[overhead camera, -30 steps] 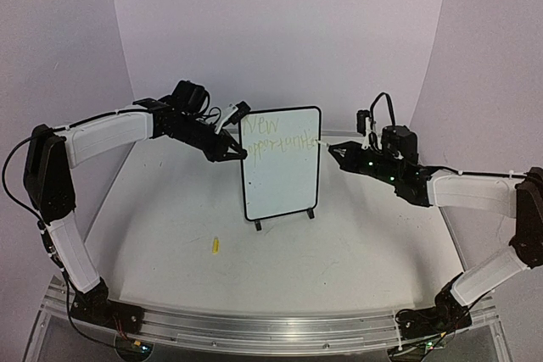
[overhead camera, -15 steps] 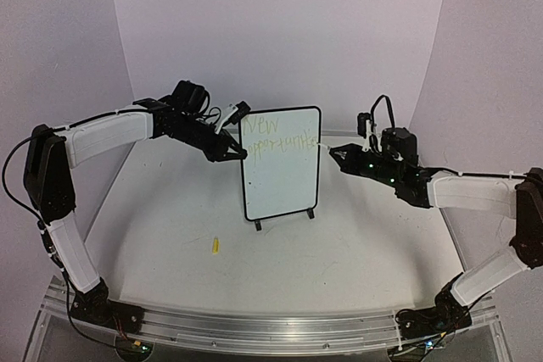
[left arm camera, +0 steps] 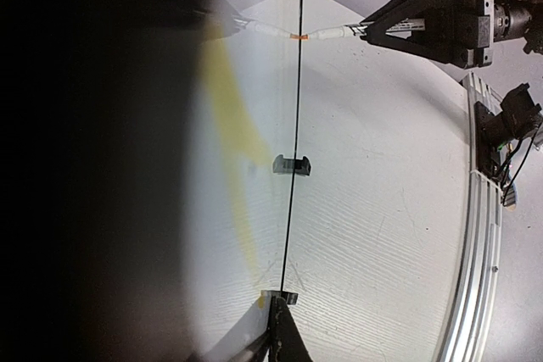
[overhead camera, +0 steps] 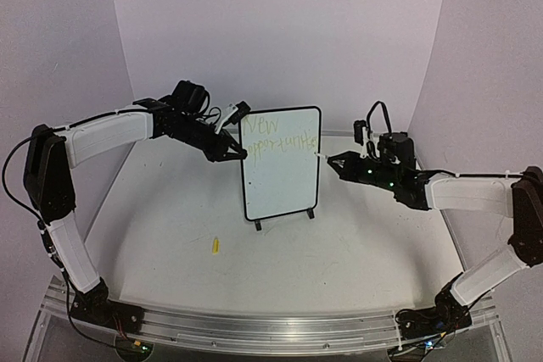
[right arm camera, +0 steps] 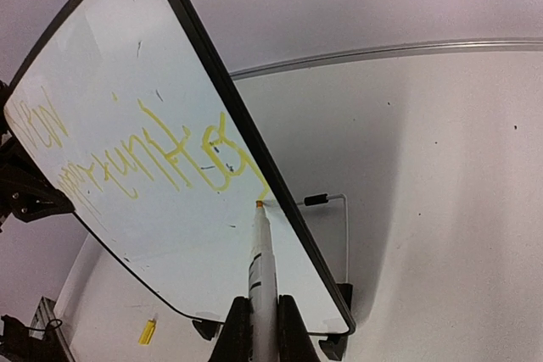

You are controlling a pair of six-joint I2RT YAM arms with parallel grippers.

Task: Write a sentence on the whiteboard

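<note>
Whiteboard point(overhead camera: 281, 163) stands upright in the middle of the table point(overhead camera: 170, 209) on two small black feet. It is a flat, shiny white sheet with a thin black frame and round corners. At its 9 o'clock the left gripper point(overhead camera: 231, 152) pinches the left edge, closed on it. A small yellow cap point(overhead camera: 215, 245) lies at 7 o'clock. Thin yellow-green words point(overhead camera: 278, 135) sit near the top in two lines. At 3 o'clock the right gripper point(overhead camera: 338, 160) is closed tight on a slim white marker point(right arm camera: 261, 252). Both wrist views show its orange tip touching the board's right edge. The left wrist view shows the board at a slant, its frame as a thin black line.
</note>
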